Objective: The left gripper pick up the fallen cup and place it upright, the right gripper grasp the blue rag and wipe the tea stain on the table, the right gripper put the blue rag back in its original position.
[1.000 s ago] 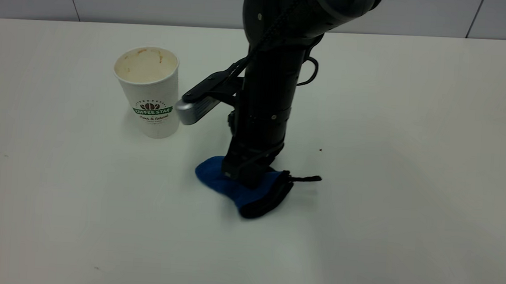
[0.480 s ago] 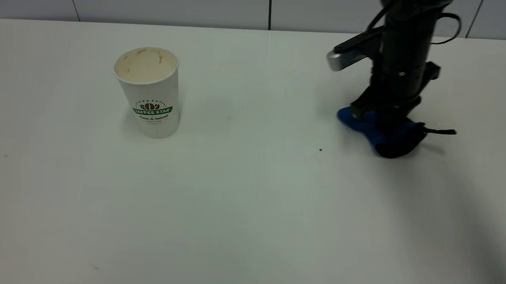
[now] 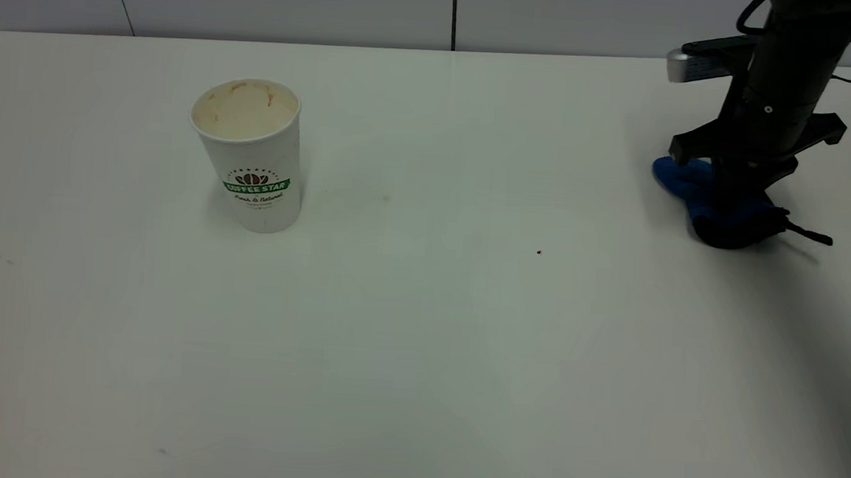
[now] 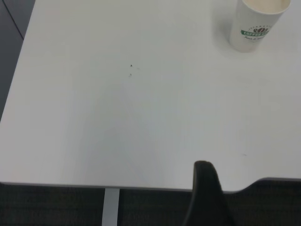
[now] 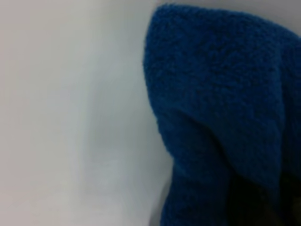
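The cup (image 3: 247, 153) stands upright on the left part of the tabletop (image 3: 420, 327), well apart from the rag. At the far right, the right gripper (image 3: 737, 190) presses down on the blue rag (image 3: 684, 179), its fingers opening. The left gripper is out of sight.

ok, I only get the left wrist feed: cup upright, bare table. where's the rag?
Observer: The blue rag lies at the far right of the table, well away from the cup.
Operator: right arm on it?
Observer: Yes, the right gripper stands upright on the rag, pressing it down.
Operator: stain?
Observer: No brown blot shows in the exterior view, only a tiny dark speck mid-table.
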Robot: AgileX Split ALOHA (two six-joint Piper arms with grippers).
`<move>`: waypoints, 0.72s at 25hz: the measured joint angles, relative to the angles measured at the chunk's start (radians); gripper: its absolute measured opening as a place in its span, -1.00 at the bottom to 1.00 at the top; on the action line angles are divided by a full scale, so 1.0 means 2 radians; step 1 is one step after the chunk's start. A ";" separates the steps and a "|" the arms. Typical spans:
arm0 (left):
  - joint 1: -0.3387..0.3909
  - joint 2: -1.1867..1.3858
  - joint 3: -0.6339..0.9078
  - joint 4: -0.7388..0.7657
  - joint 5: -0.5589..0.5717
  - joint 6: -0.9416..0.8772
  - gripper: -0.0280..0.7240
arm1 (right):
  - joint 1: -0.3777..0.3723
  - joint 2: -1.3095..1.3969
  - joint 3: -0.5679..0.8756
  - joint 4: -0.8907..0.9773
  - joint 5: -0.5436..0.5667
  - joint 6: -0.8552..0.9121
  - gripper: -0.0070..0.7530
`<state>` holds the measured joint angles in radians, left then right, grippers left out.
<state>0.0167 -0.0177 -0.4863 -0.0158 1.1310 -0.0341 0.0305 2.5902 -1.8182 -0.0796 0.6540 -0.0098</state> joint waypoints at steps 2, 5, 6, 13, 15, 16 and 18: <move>0.000 0.000 0.000 0.000 0.000 0.000 0.47 | -0.005 0.000 0.000 0.005 -0.003 0.000 -0.21; 0.000 0.000 0.000 0.000 0.000 0.000 0.47 | -0.005 -0.004 0.002 0.014 -0.001 0.000 0.21; 0.000 0.000 0.000 0.000 0.000 0.000 0.47 | -0.003 -0.009 0.002 0.019 0.003 0.000 0.34; 0.000 0.000 0.000 0.000 0.000 0.000 0.47 | 0.033 -0.139 0.003 0.029 0.107 0.000 0.55; 0.000 0.000 0.000 0.000 0.000 0.000 0.47 | 0.048 -0.200 0.011 0.027 0.145 -0.002 0.48; 0.000 0.000 0.000 0.000 0.000 0.000 0.47 | 0.055 -0.227 0.022 0.023 0.160 -0.004 0.46; 0.000 0.000 0.000 0.000 0.000 0.000 0.47 | 0.069 -0.292 0.055 0.018 0.178 -0.004 0.43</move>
<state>0.0167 -0.0177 -0.4863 -0.0158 1.1310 -0.0341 0.1680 2.0061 -1.7083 -0.0444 1.0104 -0.0173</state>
